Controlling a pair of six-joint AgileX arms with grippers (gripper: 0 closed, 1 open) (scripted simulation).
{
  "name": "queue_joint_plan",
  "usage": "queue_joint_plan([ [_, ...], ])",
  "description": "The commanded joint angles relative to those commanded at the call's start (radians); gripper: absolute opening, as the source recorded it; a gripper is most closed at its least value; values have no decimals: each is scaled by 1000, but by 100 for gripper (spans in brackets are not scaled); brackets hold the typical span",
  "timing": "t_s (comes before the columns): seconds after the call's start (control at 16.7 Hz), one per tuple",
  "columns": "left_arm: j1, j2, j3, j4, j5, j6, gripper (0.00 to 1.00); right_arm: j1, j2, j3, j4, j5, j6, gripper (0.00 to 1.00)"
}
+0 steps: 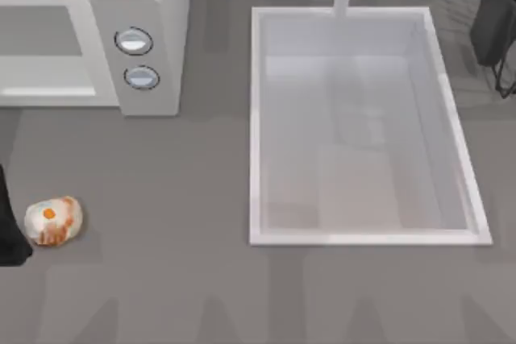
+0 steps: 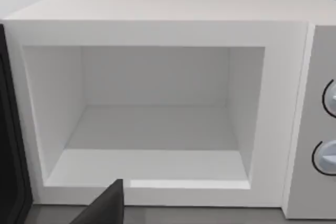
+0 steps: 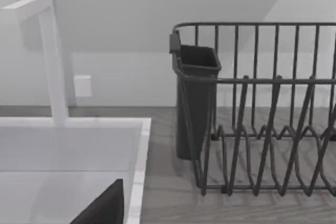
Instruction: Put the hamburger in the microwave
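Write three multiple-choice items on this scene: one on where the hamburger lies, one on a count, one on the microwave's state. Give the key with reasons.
1. Where is the hamburger?
A. inside the microwave
B. on the table near the top view's left edge, in front of the microwave
C. in the sink

2. How many round dials does the microwave show on its side panel?
A. one
B. two
C. four

3. What is the state of the microwave's cavity?
A. open and bare
B. shut behind a door
C. open with the bun inside

Key: B, the bun rests on the grey table apart from the sink; B, two dials sit one above the other; A, the left wrist view looks straight into a bare white cavity.
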Motion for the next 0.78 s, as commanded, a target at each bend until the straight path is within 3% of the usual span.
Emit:
queue_joint_plan([
  [0.36, -12, 106, 93, -69, 6, 93, 100, 0, 0, 0, 0, 0, 0, 100],
  [0.78, -45, 688, 473, -386, 10, 496, 100, 0, 0, 0, 0, 0, 0, 100],
])
